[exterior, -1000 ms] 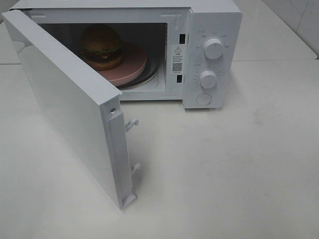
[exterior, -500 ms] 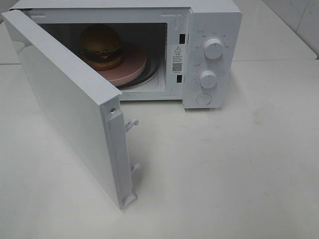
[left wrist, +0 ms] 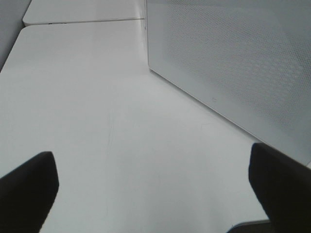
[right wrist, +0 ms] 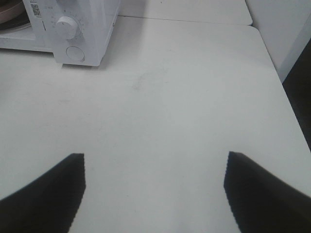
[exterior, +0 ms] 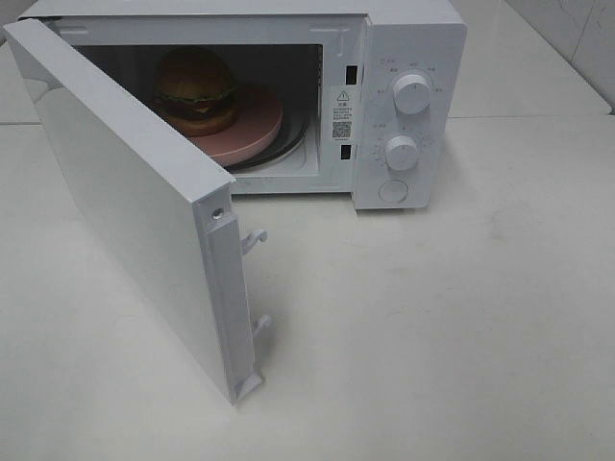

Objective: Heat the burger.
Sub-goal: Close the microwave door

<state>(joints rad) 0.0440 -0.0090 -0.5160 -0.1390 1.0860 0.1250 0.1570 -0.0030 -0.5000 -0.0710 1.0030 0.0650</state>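
A white desk fills the scene, lightly scuffed and evenly lit. A second desk adjoins its far side. Pale wall tiles show far right.

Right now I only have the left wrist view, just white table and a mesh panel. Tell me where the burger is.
Observer: The burger sits on the pink plate inside the microwave.
Operator: Report the door.
Observer: The door stands wide open, swung out to the left; likely your mesh panel.
Operator: Now the right gripper.
Observer: The right gripper is open over the table, the microwave's lower dial in its view.
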